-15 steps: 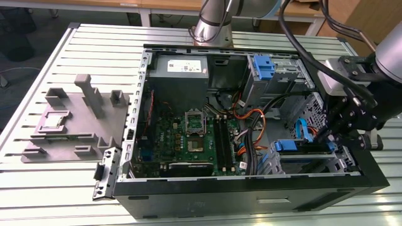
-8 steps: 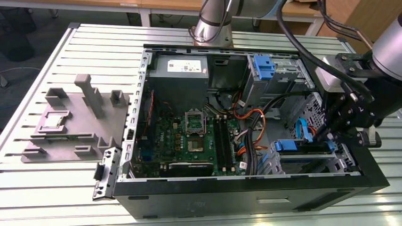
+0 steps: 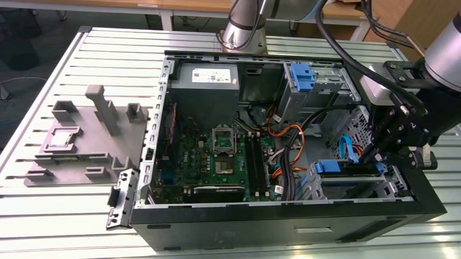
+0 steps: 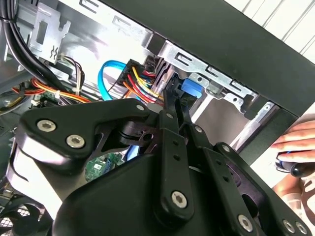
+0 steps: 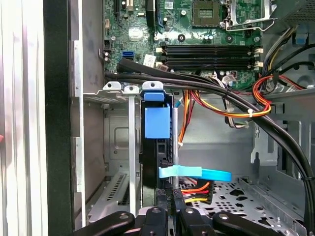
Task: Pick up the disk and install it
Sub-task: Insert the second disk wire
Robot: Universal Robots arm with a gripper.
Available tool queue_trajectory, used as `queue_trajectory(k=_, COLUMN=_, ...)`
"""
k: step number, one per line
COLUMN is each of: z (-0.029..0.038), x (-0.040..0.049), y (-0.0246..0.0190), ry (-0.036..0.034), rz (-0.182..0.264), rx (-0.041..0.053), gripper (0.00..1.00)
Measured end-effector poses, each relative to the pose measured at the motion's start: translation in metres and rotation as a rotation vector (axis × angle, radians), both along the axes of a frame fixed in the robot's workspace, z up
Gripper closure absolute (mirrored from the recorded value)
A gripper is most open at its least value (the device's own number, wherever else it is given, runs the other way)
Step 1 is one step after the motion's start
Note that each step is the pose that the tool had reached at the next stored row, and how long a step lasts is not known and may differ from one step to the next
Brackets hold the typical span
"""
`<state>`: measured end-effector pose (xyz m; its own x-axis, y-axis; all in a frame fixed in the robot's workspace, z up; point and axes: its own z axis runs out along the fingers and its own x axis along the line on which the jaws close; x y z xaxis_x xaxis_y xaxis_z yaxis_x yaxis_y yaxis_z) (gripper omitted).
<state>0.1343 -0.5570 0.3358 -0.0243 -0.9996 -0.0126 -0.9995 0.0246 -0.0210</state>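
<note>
Disk work is at the seating stage, as I read it: the drive stands on edge in the metal drive cage at the front corner of the open computer case, which lies on its side on the slatted bench. In the first wrist view I see its blue plastic carrier tab facing me, a flat blue data cable crossing just below, and red, yellow and orange power wires bunched beside the lower end.

To do this well I would keep the push straight along the cage rails, with no sideways lean, and keep the cables from being pinched between drive and cage wall. I would also watch that the blue tab comes level with the cage lip, which I judge to be the sign it has latched.

My gripper sits over the drive's edge with the fingers drawn close together; in both wrist views they appear to be pressing against the end of the disk, though the contact itself is partly hidden. A person's hand rests outside the case wall.
</note>
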Motion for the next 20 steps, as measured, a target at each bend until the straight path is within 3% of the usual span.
queue_trajectory(k=11, z=-0.0003, x=-0.0015, y=0.0002, ry=0.0, rz=-0.001, rx=-0.0147, gripper=0.84)
queue_trajectory(k=20, z=-0.0007, x=-0.0035, y=0.0016, ry=0.0, rz=-0.002, rx=-0.0166, gripper=0.84)
